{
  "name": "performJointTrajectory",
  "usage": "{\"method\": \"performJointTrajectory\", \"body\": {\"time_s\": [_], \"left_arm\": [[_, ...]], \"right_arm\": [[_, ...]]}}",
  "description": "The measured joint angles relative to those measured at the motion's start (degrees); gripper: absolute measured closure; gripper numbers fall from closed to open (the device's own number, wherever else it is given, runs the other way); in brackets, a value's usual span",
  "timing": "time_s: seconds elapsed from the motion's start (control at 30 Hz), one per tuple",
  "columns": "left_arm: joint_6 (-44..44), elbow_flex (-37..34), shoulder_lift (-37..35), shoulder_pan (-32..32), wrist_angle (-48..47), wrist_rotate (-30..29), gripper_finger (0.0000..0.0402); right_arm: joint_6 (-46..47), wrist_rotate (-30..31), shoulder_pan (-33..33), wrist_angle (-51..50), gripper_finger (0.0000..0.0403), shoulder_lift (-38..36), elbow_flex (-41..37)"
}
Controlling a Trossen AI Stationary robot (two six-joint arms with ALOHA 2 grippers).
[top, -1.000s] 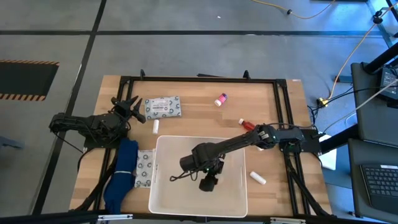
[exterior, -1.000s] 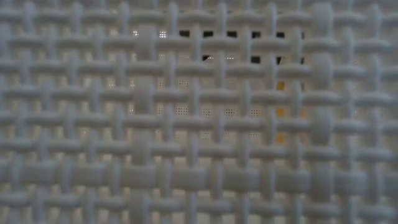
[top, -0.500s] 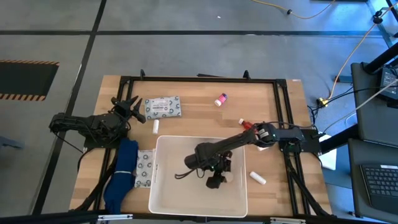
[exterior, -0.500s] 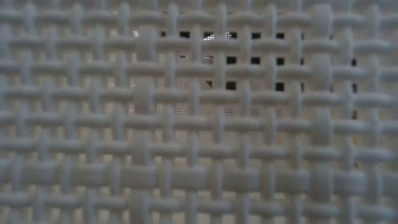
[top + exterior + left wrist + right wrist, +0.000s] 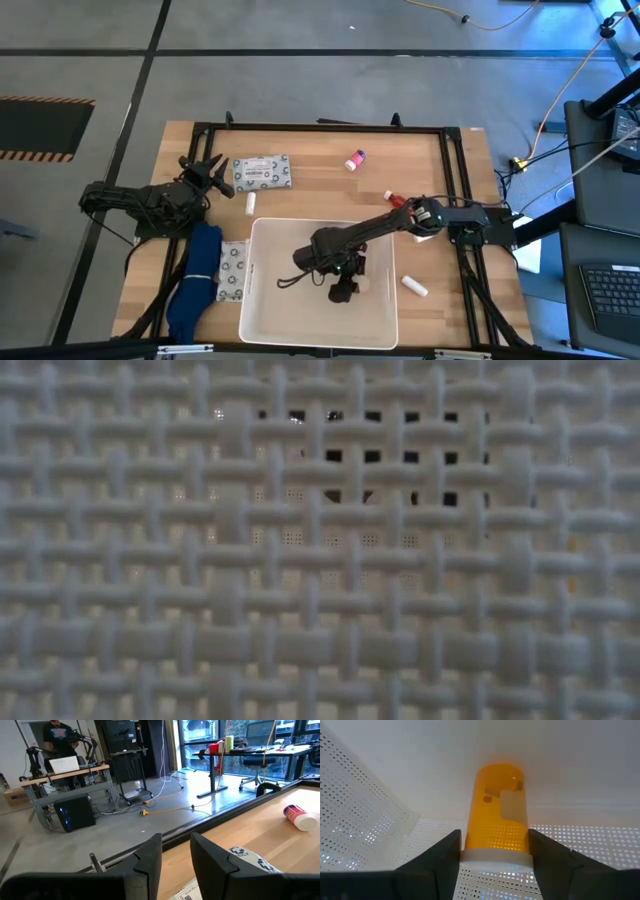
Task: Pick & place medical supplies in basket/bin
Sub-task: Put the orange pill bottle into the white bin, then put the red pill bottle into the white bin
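Observation:
The white bin sits at the table's near middle; its lattice wall fills the low view. My right gripper reaches down inside the bin and is shut on an orange vial. My left gripper waits open near the far left, beside a patterned packet lying flat. A white tube, a white-capped pink vial, a red bottle and another white tube lie on the table. A second packet lies against the bin's left side. My right gripper pinches the orange vial between its two fingers at the white band of its near end. The vial's orange body points straight out past the fingertips toward the bin's white inner wall. Whether its far end touches the bin, I cannot tell.
A blue cloth lies along the near left edge beside the packet. A black frame borders the tabletop. Bare wood lies between the bin and the far rail. In the left wrist view, desks and a person show beyond the table.
My right gripper has moved a little toward the table's right edge inside the bin, carrying the orange vial with it; in the low view the orange glow behind the lattice has shifted to the right. The left arm has kept still.

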Motion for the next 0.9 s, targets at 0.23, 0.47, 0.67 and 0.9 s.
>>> {"method": "performJointTrajectory", "body": {"time_s": [0.23,0.47,0.67,0.9], "left_arm": [[0.0,0.0,0.0,0.0,0.0,0.0,0.0304],[0.0,0.0,0.0,0.0,0.0,0.0,0.0304],[0.0,0.0,0.0,0.0,0.0,0.0,0.0304],[-0.1,0.0,0.0,0.0,0.0,0.6,0.0304]], "right_arm": [[-0.5,0.4,-1.0,0.7,0.0156,0.0,0.0],[0.1,1.5,-1.3,0.3,0.0090,0.1,-0.1],[3.5,2.2,-1.4,-0.3,0.0073,-0.1,-0.1],[6.3,6.0,-1.3,-0.3,0.0073,-1.9,0.0]]}}
